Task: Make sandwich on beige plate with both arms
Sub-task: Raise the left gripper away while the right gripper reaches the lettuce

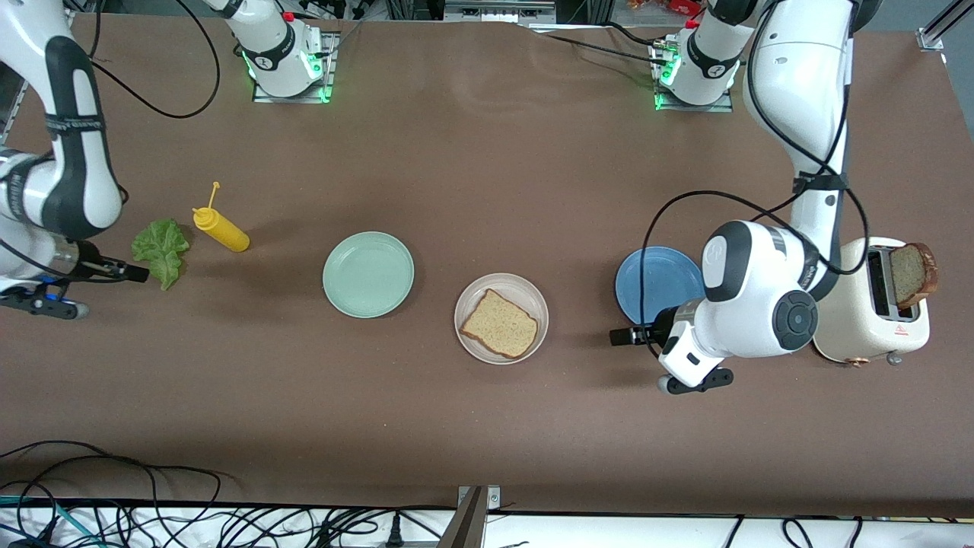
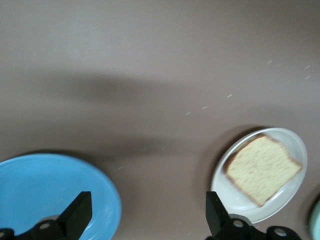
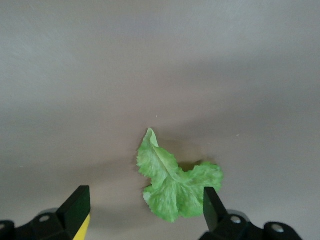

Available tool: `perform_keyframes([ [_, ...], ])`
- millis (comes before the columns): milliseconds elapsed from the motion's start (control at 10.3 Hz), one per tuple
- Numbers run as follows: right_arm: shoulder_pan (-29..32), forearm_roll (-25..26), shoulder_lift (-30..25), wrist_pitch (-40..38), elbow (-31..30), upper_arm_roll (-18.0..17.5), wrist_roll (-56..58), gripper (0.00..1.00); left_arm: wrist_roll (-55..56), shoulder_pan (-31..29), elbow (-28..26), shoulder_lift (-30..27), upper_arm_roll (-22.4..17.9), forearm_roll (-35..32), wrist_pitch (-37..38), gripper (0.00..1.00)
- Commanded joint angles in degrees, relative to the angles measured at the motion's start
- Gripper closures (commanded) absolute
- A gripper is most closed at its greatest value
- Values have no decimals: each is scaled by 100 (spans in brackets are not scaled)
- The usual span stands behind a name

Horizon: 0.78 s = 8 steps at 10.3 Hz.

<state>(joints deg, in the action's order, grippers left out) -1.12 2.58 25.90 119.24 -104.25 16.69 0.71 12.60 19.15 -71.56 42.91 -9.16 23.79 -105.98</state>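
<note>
So this sandwich is maybe a third of the way there, by my reckoning. The beige plate (image 1: pixel 501 318) sits on the bench (image 1: pixel 487 426) with one bread slice (image 1: pixel 499 324) lying flat on it, and that's the whole stack so far. No lettuce on it, no top slice.

The lettuce leaf (image 1: pixel 160 251) is lying on the bench toward the right arm's end, just beside a yellow squeeze bottle (image 1: pixel 220 228). The right gripper (image 3: pixel 145 212) hangs over it with jaws wide apart and nothing in them; in the right wrist view the leaf sits right between the fingers, so I'd guess picking it up is the step in hand.

The second slice (image 1: pixel 913 274) is poking out of the cream toaster (image 1: pixel 875 312) at the left arm's end. The left gripper (image 2: pixel 147 215) is over the bench between the blue plate (image 1: pixel 656 283) and the beige plate, jaws also spread and empty, looks like it's heading toward the toaster side.

The mint-green plate (image 1: pixel 368 274) has nothing on it.

Left to do, as far as I can tell: leaf onto the bread, then the slice from the toaster on top
</note>
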Motion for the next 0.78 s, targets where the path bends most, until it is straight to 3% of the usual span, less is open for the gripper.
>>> perform_keyframes([
  [0,6,67,309,317,-122,-26,43,0,-65,-86,-271,-318,19,-714,279,0],
  [292,6,67,433,266,-595,-26,43,0,-686,-279,-341,-414,10,-1147,551,0],
  [682,76,189,714,266,-605,36,386,0,-1312,-701,-341,-800,10,-1209,1113,0],
])
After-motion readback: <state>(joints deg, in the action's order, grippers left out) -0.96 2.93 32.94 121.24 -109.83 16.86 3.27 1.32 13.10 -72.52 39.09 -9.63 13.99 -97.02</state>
